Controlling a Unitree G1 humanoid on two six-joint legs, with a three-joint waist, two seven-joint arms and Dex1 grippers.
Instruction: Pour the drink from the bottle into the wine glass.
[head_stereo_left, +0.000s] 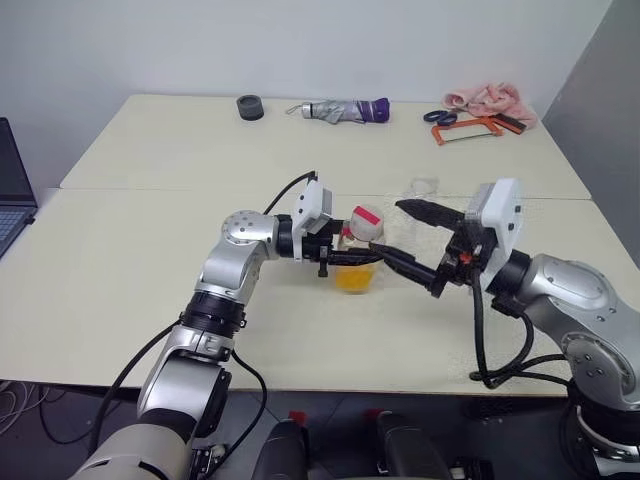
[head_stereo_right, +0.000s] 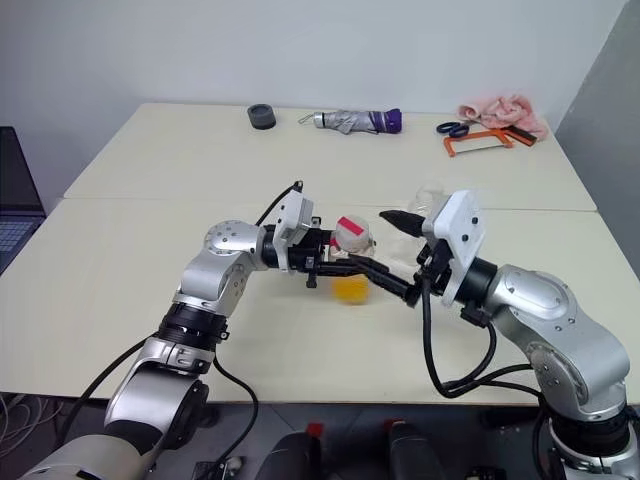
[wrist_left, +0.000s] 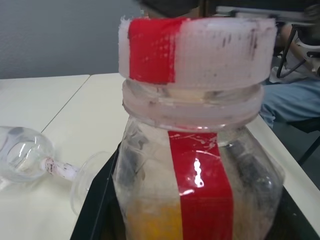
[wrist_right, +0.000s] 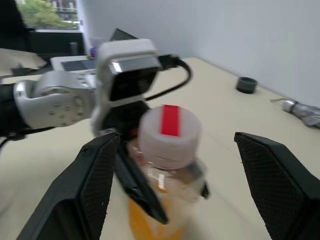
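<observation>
Pale cream desk (head_stereo_left: 130, 290) under a plain white wall carries everything here. At its middle stands the small clear plastic bottle (head_stereo_left: 358, 255) with a white cap crossed by a red strip; the cap is on. Its lower part holds translucent orange-yellow drink (head_stereo_left: 355, 279), so it probably feels light, with thin walls that could give under a hard squeeze and a smooth skin that could slip. The left tool (head_stereo_left: 340, 252) is clamped shut on the bottle's body just below the neck, a sensible place, since the shoulder stops it sliding. The right tool (wrist_right: 172, 185) stands wide apart on either side of the cap, holding nothing; the cap looks like the spot for it to grip and twist. Just beyond the bottle lies the clear stemmed wine glass (wrist_left: 30, 160), tipped on its side on the desk, brittle and likely to roll. It is best taken at the stem. Far back rest a grey-and-purple folded umbrella (head_stereo_left: 345, 110) and a dark round ring (head_stereo_left: 250, 106).
</observation>
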